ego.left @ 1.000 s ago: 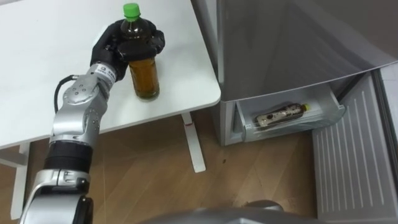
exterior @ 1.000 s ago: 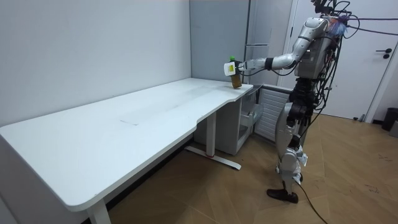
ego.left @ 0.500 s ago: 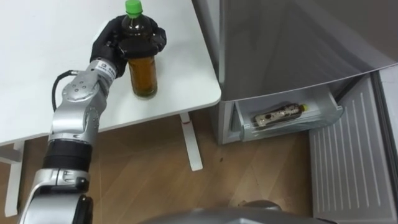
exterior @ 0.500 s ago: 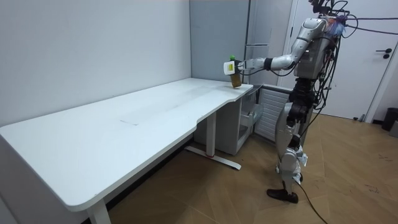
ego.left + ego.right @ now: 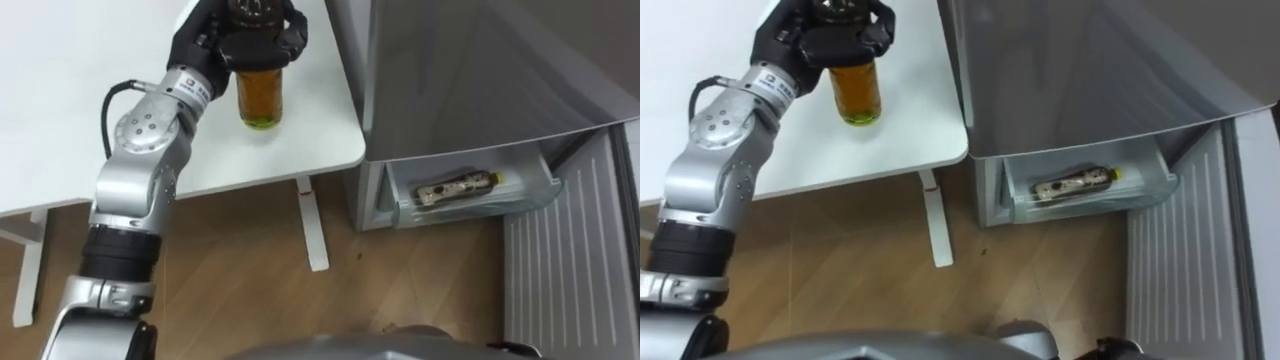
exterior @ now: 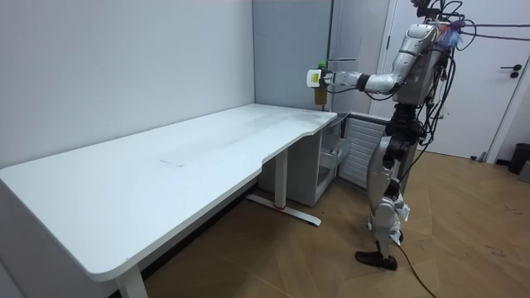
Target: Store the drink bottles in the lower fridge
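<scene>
The robot stands on the floor (image 5: 230,280) by the end of the table (image 5: 60,120), next to the fridge (image 5: 470,70). Down low, close to its feet, the drawer (image 5: 470,210) is pulled out, and a drink (image 5: 458,187) lies flat on its side in it. The door (image 5: 570,270) hangs open on the right. Further off, the left arm reaches out over the table's corner. The left hand (image 5: 215,45) is curled tight round the top part of a bottle (image 5: 262,100) with brown stuff in it. The bottle stands straight up in the hand, just above the table and beside the fridge wall, well apart from the drawer.
</scene>
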Motion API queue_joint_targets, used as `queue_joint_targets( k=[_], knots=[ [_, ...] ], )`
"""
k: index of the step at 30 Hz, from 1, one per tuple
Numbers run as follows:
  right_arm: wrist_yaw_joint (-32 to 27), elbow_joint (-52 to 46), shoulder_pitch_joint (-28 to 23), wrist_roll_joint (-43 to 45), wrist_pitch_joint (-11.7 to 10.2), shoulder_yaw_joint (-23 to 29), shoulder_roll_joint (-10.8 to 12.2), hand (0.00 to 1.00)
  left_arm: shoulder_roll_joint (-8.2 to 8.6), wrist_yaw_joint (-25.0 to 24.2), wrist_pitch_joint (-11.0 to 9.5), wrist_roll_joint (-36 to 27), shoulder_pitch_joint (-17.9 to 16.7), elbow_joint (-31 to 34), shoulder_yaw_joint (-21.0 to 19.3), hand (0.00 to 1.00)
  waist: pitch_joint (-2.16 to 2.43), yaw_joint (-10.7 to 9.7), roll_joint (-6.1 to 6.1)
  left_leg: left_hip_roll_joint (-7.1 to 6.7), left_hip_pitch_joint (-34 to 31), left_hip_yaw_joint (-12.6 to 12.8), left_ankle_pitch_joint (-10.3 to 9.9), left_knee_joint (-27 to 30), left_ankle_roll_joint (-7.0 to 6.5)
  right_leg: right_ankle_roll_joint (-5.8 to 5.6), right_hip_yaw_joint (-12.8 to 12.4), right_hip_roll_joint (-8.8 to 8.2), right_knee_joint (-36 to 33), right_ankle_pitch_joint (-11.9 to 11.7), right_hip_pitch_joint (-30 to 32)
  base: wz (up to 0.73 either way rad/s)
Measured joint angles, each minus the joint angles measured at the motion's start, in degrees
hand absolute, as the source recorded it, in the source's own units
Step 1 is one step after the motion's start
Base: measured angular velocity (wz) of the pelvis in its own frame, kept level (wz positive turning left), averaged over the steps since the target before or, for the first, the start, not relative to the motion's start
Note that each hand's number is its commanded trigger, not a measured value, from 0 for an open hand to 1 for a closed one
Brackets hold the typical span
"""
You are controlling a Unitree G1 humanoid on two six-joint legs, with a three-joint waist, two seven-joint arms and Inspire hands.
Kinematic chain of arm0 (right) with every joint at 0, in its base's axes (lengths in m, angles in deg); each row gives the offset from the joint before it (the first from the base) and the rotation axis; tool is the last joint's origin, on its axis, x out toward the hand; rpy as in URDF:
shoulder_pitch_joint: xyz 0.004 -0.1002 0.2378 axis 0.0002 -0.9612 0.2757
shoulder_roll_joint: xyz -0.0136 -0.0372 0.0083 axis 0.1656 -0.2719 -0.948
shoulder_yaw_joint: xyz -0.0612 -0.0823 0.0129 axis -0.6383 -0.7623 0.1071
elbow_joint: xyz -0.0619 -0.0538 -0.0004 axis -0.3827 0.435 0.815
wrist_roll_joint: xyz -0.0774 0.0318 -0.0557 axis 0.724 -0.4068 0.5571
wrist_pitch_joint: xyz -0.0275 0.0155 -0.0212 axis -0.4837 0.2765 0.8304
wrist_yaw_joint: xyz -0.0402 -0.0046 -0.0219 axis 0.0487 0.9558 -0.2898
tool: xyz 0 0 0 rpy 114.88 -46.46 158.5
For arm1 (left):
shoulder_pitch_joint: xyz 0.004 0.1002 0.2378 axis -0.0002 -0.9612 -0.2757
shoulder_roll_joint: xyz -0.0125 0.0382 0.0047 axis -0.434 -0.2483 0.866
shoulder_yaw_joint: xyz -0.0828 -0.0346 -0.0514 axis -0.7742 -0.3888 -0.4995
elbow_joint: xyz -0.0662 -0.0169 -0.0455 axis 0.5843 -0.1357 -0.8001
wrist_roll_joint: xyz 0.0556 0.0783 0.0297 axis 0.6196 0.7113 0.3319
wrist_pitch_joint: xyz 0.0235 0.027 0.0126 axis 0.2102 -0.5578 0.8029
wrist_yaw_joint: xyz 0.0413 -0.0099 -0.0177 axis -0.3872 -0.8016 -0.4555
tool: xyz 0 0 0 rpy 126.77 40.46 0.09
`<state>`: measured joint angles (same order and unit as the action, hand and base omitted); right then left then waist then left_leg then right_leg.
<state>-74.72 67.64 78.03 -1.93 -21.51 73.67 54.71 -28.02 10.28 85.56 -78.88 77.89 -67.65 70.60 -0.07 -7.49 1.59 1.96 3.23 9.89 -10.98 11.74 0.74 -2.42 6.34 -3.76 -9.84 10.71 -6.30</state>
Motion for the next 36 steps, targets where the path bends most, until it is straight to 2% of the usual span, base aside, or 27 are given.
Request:
queue_joint_targets(
  k=[3,7,12,15,18,19,21,23,25,27,31,36],
  knots=[
    [0.0,-0.1,0.0,0.2,-0.1,-1.2,-0.2,0.0,-0.05,-0.8,0.0,0.0,-0.1,1.1,0.0,1.0,0.05,0.7,0.15,-0.03,-0.2,-0.8,0.0,0.1,0.0,0.0,0.8,-0.01,0.0,0.0,-0.2,0.11],
    [0.1,-0.2,0.6,0.2,-0.1,-3.9,-0.6,0.0,0.95,-1.1,-0.1,0.0,-0.9,3.8,0.0,1.0,0.05,2.3,0.2,-0.04,-0.4,-0.8,0.0,0.1,0.0,0.0,0.9,-0.03,0.0,0.0,-0.2,0.0],
    [0.2,-3.2,1.1,0.2,0.0,-8.0,-1.3,0.0,1.35,-0.9,-0.1,0.0,-1.5,4.0,1.2,1.0,0.03,3.4,0.2,-0.07,-0.6,-1.3,0.0,0.2,-0.01,0.0,1.7,-0.1,0.1,0.0,-0.3,0.06],
    [0.5,-7.0,1.2,0.2,-0.2,-8.9,-1.8,0.0,1.54,-1.0,-0.1,-0.1,-3.1,4.6,2.8,1.0,-0.02,3.9,0.16,-0.08,-0.6,-1.3,0.1,0.0,0.01,-0.01,1.7,-0.1,0.1,0.0,-0.1,0.0],
    [0.7,-11.0,1.2,0.7,0.0,-11.1,-1.5,0.0,2.14,-1.2,-0.1,-0.1,-6.0,6.7,4.4,1.0,-0.32,4.7,-0.38,-0.08,-0.5,-1.2,0.1,0.0,0.05,-0.01,1.6,-0.1,0.1,0.0,-0.1,0.0],
    [0.9,-12.8,1.2,0.6,0.0,-11.1,-1.4,0.0,2.47,-1.4,-0.1,-0.1,-7.0,7.2,4.8,1.0,-0.48,4.9,-0.7,-0.09,-0.5,-1.2,0.1,0.0,0.05,-0.01,1.6,-0.1,0.1,0.0,-0.1,0.0],
    [1.9,-16.2,1.3,-0.3,-0.5,-11.1,-0.9,0.0,2.63,-1.5,-0.1,-0.1,-8.5,7.4,4.8,1.0,-0.51,4.9,-1.13,-0.09,-0.5,-1.3,0.1,0.0,0.05,-0.01,1.7,-0.09,0.1,0.0,-0.1,0.0],
    [2.8,-18.3,1.8,-1.6,-2.0,-11.2,0.8,0.0,2.62,-1.3,-0.1,-0.1,-9.2,7.4,4.9,1.0,-0.43,4.9,-1.49,-0.09,-0.4,-1.4,0.1,0.0,0.06,-0.01,1.7,-0.08,0.2,0.0,-0.2,0.0],
    [5.1,-20.2,2.5,-3.1,-2.4,-12.5,3.1,0.0,2.69,-1.2,-0.1,-0.2,-9.5,7.4,5.0,1.0,-0.35,5.0,-1.71,-0.13,-0.3,-1.6,0.1,0.1,0.06,-0.01,1.8,-0.12,0.2,0.0,-0.5,0.05],
    [7.1,-21.9,2.5,-3.3,-2.4,-13.7,4.0,0.0,3.12,-1.3,-0.1,-0.1,-9.6,7.4,5.0,1.0,-0.33,5.2,-1.76,-0.25,-0.2,-2.0,0.1,0.1,0.05,-0.01,2.1,-0.22,0.2,0.0,-0.7,0.08],
    [10.2,-25.2,2.1,-3.9,-2.4,-15.1,4.4,0.0,3.46,-2.2,-0.1,-0.1,-9.8,7.4,5.0,1.0,-0.32,6.2,-1.97,-0.31,-0.7,-2.5,0.1,0.7,0.04,-0.01,2.7,-0.29,0.2,0.0,-0.9,0.08],
    [12.9,-28.9,2.4,-3.9,-2.5,-15.6,4.4,0.0,3.82,-3.1,-0.1,-0.1,-11.2,7.4,5.9,1.0,-0.17,6.2,-2.23,-0.28,-0.7,-2.6,0.1,1.2,0.04,-0.02,2.9,-0.28,0.1,0.0,-1.2,0.01]
  ],
)
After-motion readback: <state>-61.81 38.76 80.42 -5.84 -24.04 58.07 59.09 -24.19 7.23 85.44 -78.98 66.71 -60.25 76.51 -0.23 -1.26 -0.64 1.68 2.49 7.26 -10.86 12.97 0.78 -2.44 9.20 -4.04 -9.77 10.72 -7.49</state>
